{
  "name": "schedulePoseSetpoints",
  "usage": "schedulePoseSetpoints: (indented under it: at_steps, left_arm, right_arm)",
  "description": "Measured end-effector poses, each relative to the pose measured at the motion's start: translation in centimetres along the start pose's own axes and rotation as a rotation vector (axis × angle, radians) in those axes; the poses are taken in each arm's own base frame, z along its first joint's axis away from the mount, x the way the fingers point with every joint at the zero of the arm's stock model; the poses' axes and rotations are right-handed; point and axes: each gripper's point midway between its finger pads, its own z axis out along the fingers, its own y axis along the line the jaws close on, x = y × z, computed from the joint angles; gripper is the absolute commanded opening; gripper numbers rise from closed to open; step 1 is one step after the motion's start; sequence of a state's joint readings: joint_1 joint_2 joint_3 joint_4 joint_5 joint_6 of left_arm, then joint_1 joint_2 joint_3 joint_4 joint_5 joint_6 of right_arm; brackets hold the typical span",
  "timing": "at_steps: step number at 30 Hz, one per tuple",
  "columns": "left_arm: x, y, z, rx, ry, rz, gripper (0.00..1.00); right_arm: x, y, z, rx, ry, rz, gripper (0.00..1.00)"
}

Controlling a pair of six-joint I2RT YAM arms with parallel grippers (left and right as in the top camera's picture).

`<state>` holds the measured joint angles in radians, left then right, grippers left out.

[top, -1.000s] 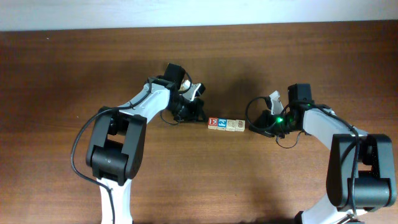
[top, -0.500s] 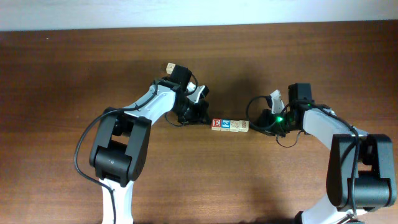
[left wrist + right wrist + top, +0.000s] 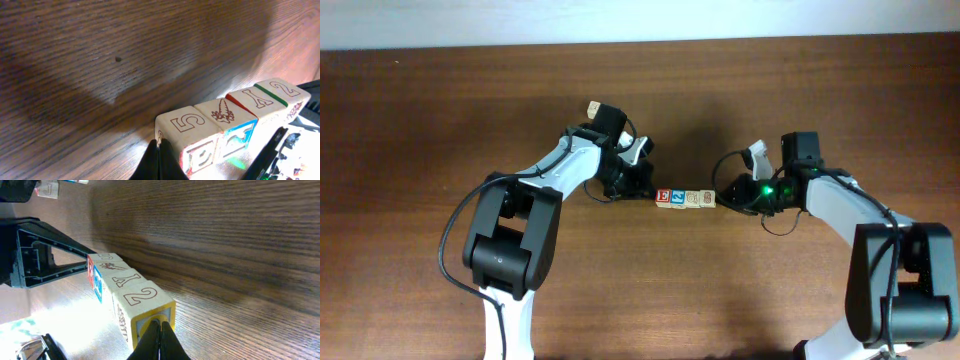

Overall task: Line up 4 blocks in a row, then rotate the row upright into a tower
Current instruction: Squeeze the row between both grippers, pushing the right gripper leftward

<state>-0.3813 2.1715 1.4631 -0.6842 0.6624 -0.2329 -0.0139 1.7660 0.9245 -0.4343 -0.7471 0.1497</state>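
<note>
- A dark brown wooden table [image 3: 430, 120] with grain running left to right is seen from above, and a pale strip of wall [image 3: 640, 20] is seen along its far edge
- Soft shadows of the arms are cast on the wood, and a bright glare is seen on it in both wrist views
- The four blocks [image 3: 685, 199] are set in one straight row near the middle of the table, side against side, between the two claws
- From above, a red print is seen on the leftmost top and a blue print on the next, while the two right tops are pale
- In the left wrist view the side faces are read along the row as 5, a small red figure, Y and 2
- The left arm [image 3: 560, 165] is bent at the elbow and stretched rightward, with the left claw [image 3: 647, 188] held low at the left end of the row
- Its fingers [image 3: 150, 162] are pressed together on nothing, just beside the lower corner of the 5 block; contact cannot be told
- The right arm [image 3: 830, 200] is stretched leftward, a green light [image 3: 766, 191] lit at its wrist, with the right claw [image 3: 727, 198] held low at the right end
- Its fingers [image 3: 149, 342] are likewise pressed together on nothing, right at the end face of the 2 block
</note>
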Motion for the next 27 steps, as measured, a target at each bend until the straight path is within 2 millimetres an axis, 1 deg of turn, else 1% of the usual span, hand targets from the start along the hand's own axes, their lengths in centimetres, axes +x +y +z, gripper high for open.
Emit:
schedulePoseSetpoints:
  at_steps: [1, 3, 6, 9, 14, 16, 17, 18, 21, 24, 26, 27]
  left_arm:
    - [0.0, 0.0, 0.0, -0.001, 0.000, -0.001, 0.00]
    - [-0.2, 1.0, -0.3, -0.029, -0.011, -0.014, 0.00]
    - [-0.5, 2.1, -0.5, -0.070, -0.025, -0.024, 0.00]
    - [-0.7, 2.6, -0.7, -0.078, -0.031, -0.032, 0.00]
    - [-1.2, 3.4, -1.1, -0.135, -0.056, -0.022, 0.00]
    - [-1.2, 3.4, -1.1, -0.140, -0.056, -0.021, 0.00]
    - [-1.2, 3.4, -1.2, -0.140, -0.056, -0.021, 0.00]
    - [-1.2, 3.4, -1.1, -0.140, -0.055, -0.020, 0.00]
    - [-1.0, 2.9, -0.8, -0.140, -0.048, -0.009, 0.00]
    - [-1.2, 3.5, -1.3, -0.139, -0.050, 0.031, 0.00]
    - [-1.7, 4.9, -2.5, -0.129, -0.066, 0.099, 0.00]
    - [-1.8, 5.0, -2.7, -0.126, -0.066, 0.130, 0.00]
  right_arm:
    - [0.0, 0.2, 0.0, -0.002, -0.001, -0.007, 0.04]
    - [0.3, 1.0, 1.1, 0.031, 0.012, -0.022, 0.04]
    - [1.0, 1.7, 2.1, 0.067, 0.034, 0.040, 0.04]
    - [-0.5, 3.3, 1.9, 0.084, -0.001, 0.032, 0.04]
    - [-0.1, 3.8, 2.3, 0.085, 0.013, 0.040, 0.04]
    - [0.6, 3.0, 2.7, 0.144, 0.031, 0.091, 0.04]
    - [1.1, 1.5, 3.6, 0.184, 0.052, 0.149, 0.04]
    - [1.5, 0.6, 4.2, 0.207, 0.066, 0.187, 0.04]
    - [1.9, -0.5, 4.5, 0.258, 0.066, 0.283, 0.04]
    - [1.9, -0.4, 4.6, 0.257, 0.066, 0.281, 0.04]
    - [1.8, 0.1, 4.7, 0.229, 0.076, 0.223, 0.04]
    - [1.8, 0.3, 4.7, 0.211, 0.081, 0.205, 0.04]
